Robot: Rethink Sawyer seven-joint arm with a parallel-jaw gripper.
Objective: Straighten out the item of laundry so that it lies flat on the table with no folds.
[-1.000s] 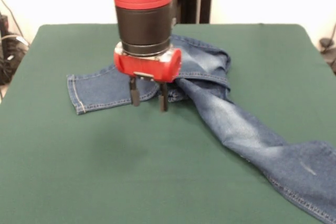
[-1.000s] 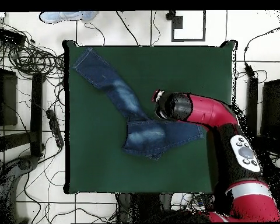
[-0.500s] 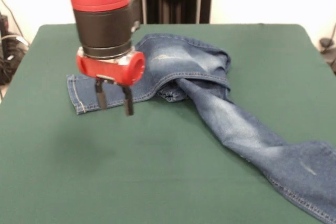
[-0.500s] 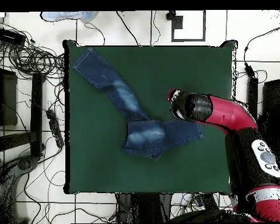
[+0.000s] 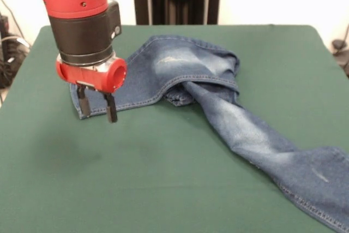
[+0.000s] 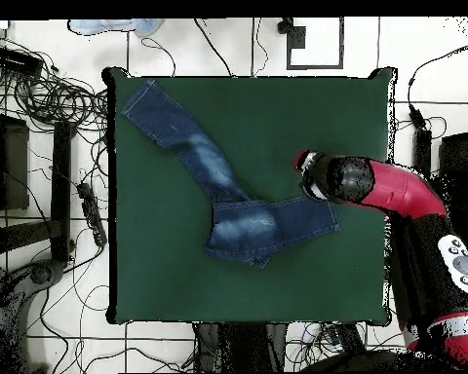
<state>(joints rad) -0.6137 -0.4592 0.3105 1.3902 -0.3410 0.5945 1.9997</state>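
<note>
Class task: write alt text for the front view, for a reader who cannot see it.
A red and black robot arm holds its open tool over the hem of one leg of crumpled blue jeans. They lie on a green table, the other leg stretching towards the near right corner.

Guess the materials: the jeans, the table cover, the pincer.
Jeans: denim by the look, matte blue with faded pale patches and stitched hems. Table cover: seemingly dark green cloth, matte, no glare. Pincer: dark fingers, plastic or metal, unclear; the red collar above looks like smooth, glossy plastic.
</note>
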